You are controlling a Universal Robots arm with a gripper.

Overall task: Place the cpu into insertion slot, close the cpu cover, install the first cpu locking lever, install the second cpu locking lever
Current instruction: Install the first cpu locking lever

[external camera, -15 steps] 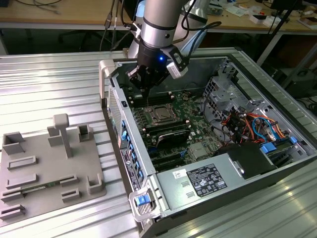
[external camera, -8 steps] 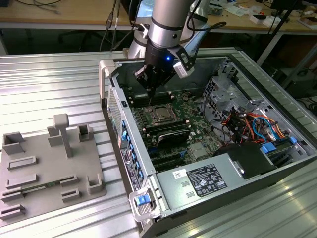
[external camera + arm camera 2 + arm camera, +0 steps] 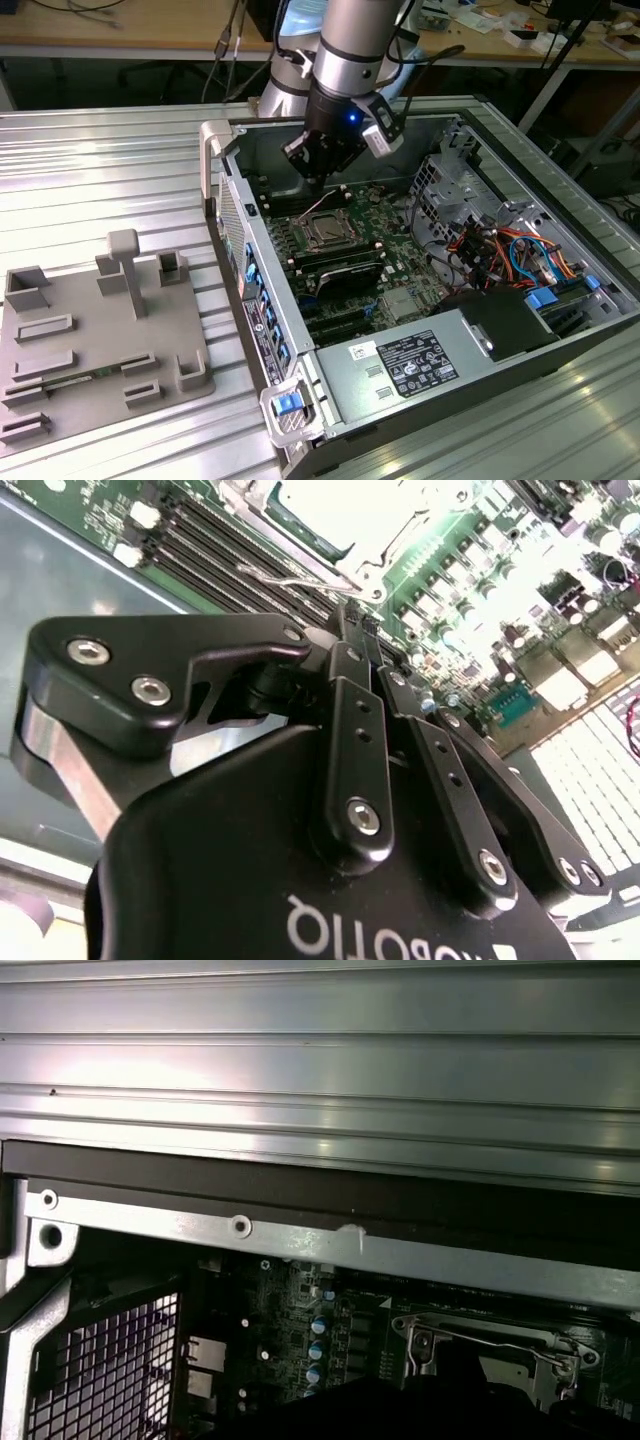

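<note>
Cpu cover [image 3: 326, 233] seems down — one locking lever [image 3: 320, 205] stands raised. Hand [image 3: 315, 178], pinched narrow, apparently empty, hovers above — lever step, likely needing a firm downward press.

Open room above the insertion slot [image 3: 327, 232] — hemmed by the case wall [image 3: 248, 228] and drive cage [image 3: 445, 185].

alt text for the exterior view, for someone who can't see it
A robot arm's gripper hangs inside an open computer case, over the green motherboard and close to the insertion slot. To the exterior view's left, a grey fixture tray lies on the ribbed metal table beside the case.
</note>
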